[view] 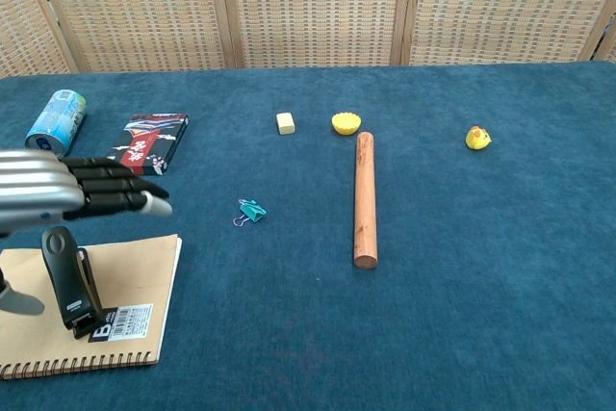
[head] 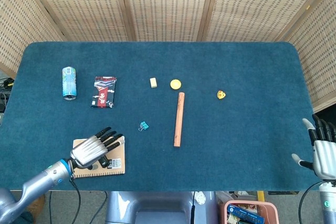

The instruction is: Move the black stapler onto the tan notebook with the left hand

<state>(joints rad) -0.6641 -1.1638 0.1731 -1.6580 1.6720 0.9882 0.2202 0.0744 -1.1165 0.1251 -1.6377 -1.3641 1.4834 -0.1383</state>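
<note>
Furthest left, the left hand (view: 58, 194) hovers just above the tan notebook (view: 135, 281), its fingers (view: 120, 190) stretched out flat and apart, holding nothing. Directly beneath it the black stapler (view: 69, 279) rests on the notebook's cover, beside the white barcode label (the head view hides most of it under the hand (head: 93, 149), so the chest view is the one to trust). It seems to sit on its own base with no finger touching it.

The placing looks done to me, so the step in hand is the withdrawal. I would lift the hand straight up first, keeping the fingers spread and level, and only then draw it back toward the left edge of the bench (head: 236, 145); a sideways sweep at this height could catch the stapler's raised rear end and knock it off the cover. A slow rise would also show at once if anything snags.

The stapler's long axis runs roughly front to back across the notebook, leaning a little to the right as it nears the robot. Its lower nose points toward the label and the spiral edge; its higher, rounded hinge end faces away.

Far right, the right hand (head: 321, 148) hangs off the bench edge, fingers apart, idle.
</note>
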